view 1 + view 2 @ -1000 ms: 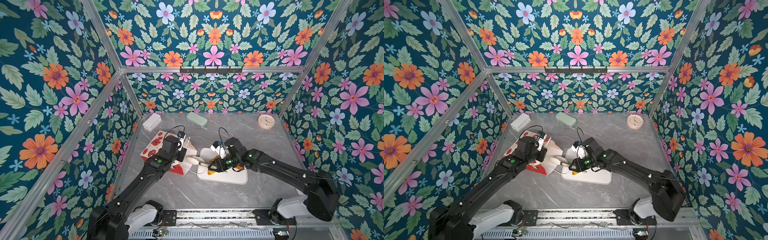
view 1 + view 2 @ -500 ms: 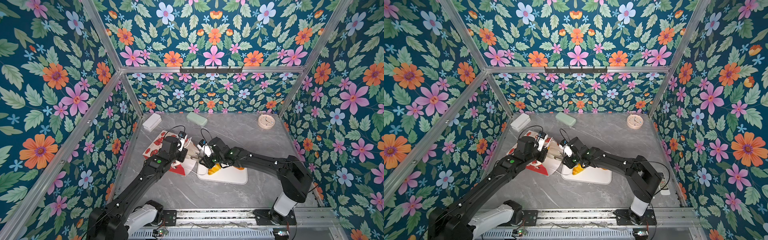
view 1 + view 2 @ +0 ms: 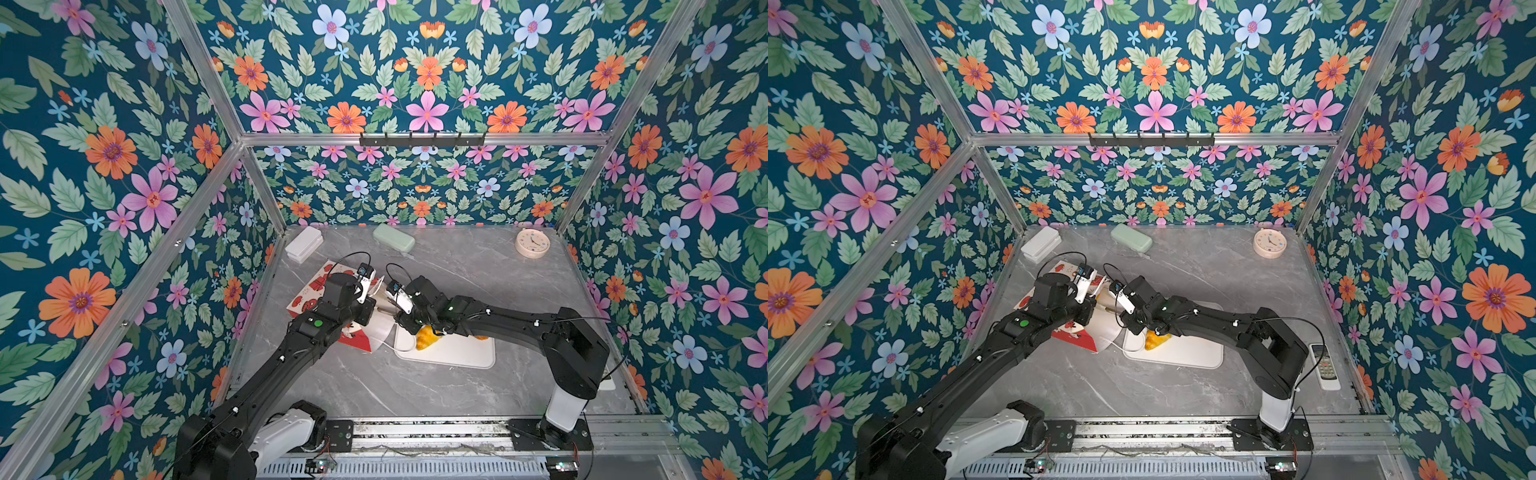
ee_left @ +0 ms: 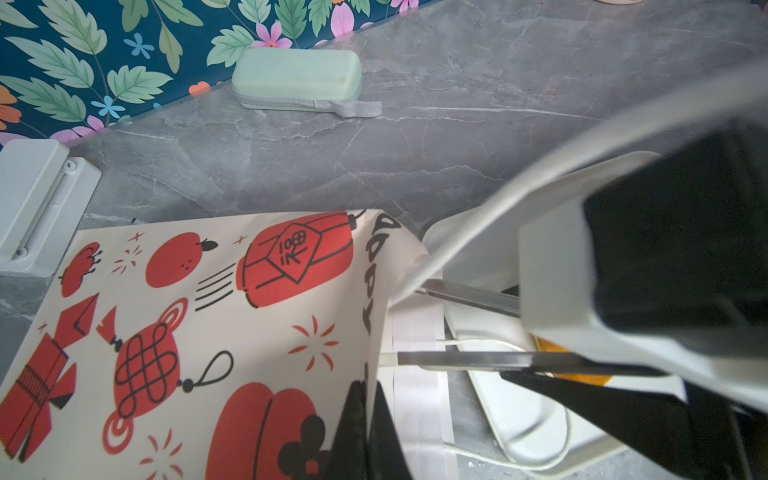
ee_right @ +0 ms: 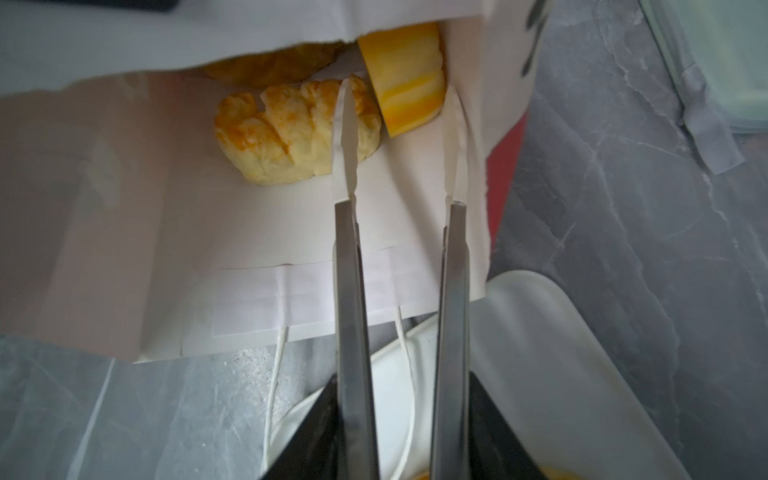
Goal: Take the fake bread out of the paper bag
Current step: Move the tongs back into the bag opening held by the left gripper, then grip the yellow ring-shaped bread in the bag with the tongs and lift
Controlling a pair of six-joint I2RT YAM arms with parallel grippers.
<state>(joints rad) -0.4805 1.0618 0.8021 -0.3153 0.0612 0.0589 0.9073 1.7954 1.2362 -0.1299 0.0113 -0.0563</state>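
The fake bread (image 5: 297, 133) lies inside the paper bag (image 4: 208, 332), which is on its side. One croissant (image 3: 428, 336) sits on the tray (image 3: 465, 353) at the bag's mouth. The right gripper (image 5: 399, 83) holds metal tongs that reach into this mouth, tips apart, clamping nothing. The left gripper (image 4: 368, 415) is pinched on the bag's mouth edge.

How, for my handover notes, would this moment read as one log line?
left gripper: shut on paper bag rim | right gripper: holding tongs, their open tips inside bag, flanking yellow bread | croissant: on tray
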